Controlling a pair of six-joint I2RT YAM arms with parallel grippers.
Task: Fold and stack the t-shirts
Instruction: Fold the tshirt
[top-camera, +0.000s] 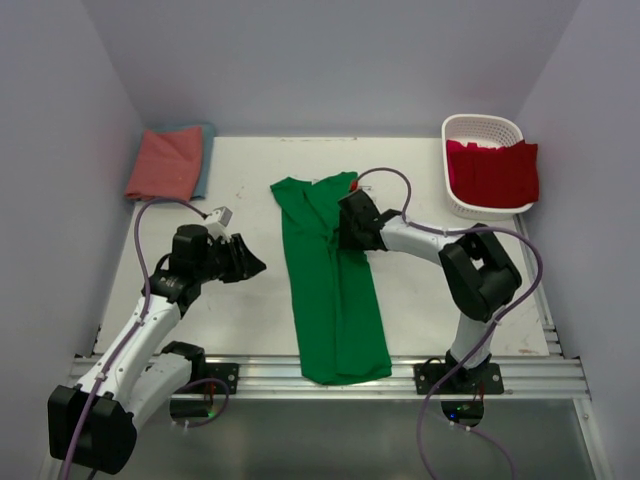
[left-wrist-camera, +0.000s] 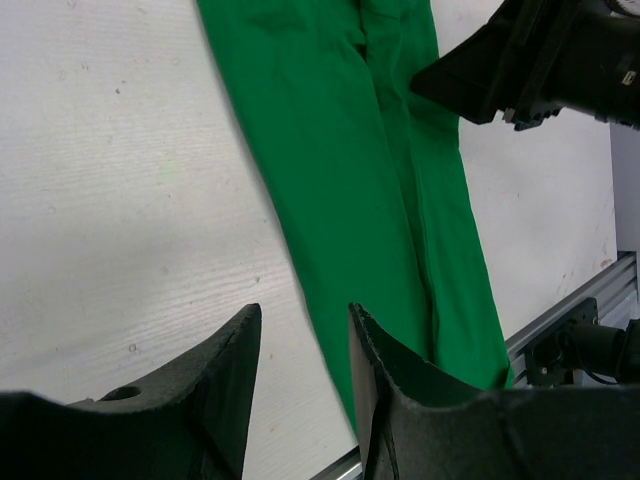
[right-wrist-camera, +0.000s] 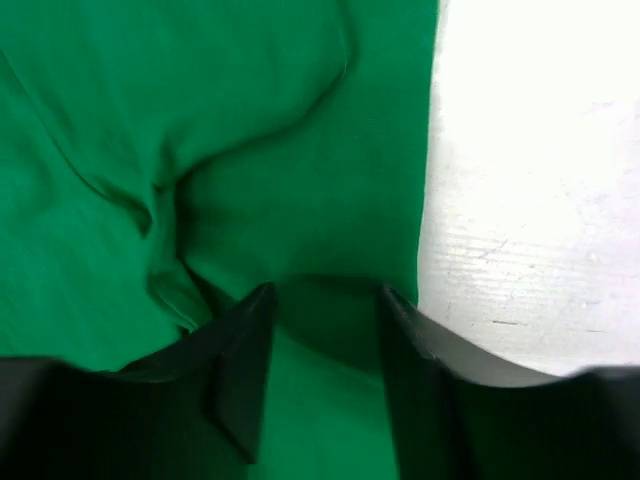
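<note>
The bright green t-shirt (top-camera: 333, 290) lies folded into a long strip down the middle of the table; it also shows in the left wrist view (left-wrist-camera: 350, 180) and the right wrist view (right-wrist-camera: 200, 150). My right gripper (top-camera: 345, 222) is open, low over its upper right part, jaws apart above the cloth (right-wrist-camera: 325, 310). My left gripper (top-camera: 252, 262) is open and empty over bare table left of the shirt (left-wrist-camera: 303, 330). A salmon-pink t-shirt (top-camera: 165, 162) lies folded on a teal-blue one (top-camera: 207, 160) at the back left. A red t-shirt (top-camera: 495, 172) hangs in the basket.
The white lattice basket (top-camera: 480, 128) stands at the back right corner. The metal rail (top-camera: 330, 372) runs along the table's near edge. Grey walls close in the sides and back.
</note>
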